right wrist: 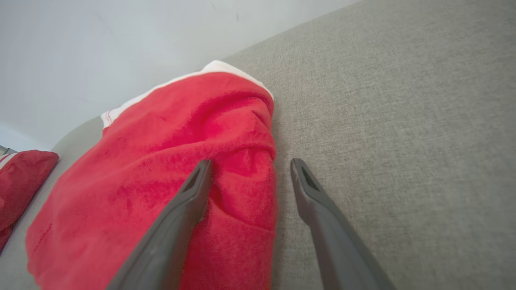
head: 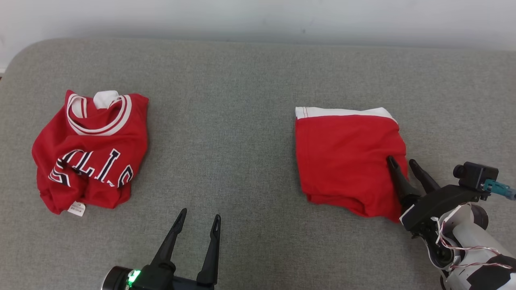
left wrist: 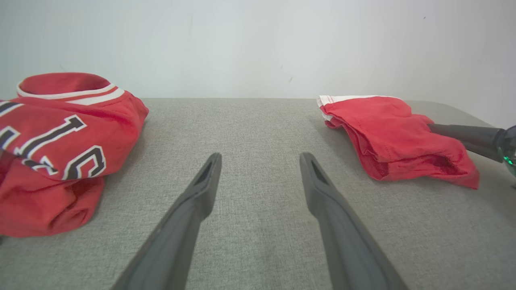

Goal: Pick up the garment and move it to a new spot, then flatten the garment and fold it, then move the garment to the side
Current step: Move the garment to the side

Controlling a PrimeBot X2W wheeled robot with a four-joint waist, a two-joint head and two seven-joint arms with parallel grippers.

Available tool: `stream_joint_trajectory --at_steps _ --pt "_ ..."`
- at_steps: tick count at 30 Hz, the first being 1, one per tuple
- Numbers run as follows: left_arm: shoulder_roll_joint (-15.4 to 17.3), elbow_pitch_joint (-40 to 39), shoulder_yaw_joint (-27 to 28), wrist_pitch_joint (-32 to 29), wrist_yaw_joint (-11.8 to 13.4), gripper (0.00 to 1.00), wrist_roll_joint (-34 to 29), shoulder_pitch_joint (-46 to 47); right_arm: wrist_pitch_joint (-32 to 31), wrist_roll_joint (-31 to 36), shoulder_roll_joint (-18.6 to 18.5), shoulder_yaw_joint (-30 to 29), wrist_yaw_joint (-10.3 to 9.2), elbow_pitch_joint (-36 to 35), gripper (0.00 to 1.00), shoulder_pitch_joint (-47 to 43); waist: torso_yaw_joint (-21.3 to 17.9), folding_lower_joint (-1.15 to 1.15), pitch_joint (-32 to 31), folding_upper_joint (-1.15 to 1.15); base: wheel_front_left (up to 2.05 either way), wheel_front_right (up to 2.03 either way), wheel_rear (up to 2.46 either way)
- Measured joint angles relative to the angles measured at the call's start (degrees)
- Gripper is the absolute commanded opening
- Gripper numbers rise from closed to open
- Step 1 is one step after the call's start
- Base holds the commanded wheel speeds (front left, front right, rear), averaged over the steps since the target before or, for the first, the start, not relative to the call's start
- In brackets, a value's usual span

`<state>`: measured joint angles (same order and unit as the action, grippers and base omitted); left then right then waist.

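Nearest you: left end effector (head: 200,213), fingers apart, holding nothing, over the bare grey fabric surface (head: 242,249). Right end effector (head: 401,160) is also spread. You see one finger over the right edge of the folded red garment (head: 342,157) and the other over bare surface just beside it. Contact with cloth: cannot tell. Garment lies right of centre, white band at its far edge. Crumpled red jersey (head: 90,153) lies well apart at left. White wall (head: 258,16) behind.
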<state>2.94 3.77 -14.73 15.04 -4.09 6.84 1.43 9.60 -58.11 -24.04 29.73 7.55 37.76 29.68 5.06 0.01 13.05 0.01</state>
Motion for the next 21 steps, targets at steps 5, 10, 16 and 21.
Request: stream_joint_trajectory --at_steps 5,10,16,21 --pt "0.0 0.2 -0.2 0.0 0.0 1.0 0.0 0.9 0.5 -3.2 -0.8 2.6 0.0 1.0 0.41 1.5 0.5 0.0 1.5 0.0 0.0 0.0 0.0" --pt "0.0 0.2 0.2 0.0 -0.2 1.0 -0.2 1.2 2.6 -4.0 -2.1 5.4 0.0 0.7 0.0 3.1 0.1 -0.01 2.2 0.0 0.0 0.0 0.0" --pt "0.0 0.1 0.9 0.0 -1.0 1.0 -1.3 1.5 4.5 -3.9 -4.1 8.0 0.0 0.0 0.0 5.4 -2.0 -0.01 2.8 0.0 0.0 0.0 0.0" --pt "0.2 -1.0 1.1 0.0 -1.6 1.0 -2.2 2.3 5.1 -2.7 -5.9 9.3 0.0 -0.3 0.0 7.6 -4.8 -0.01 3.5 0.0 0.0 0.0 0.0"
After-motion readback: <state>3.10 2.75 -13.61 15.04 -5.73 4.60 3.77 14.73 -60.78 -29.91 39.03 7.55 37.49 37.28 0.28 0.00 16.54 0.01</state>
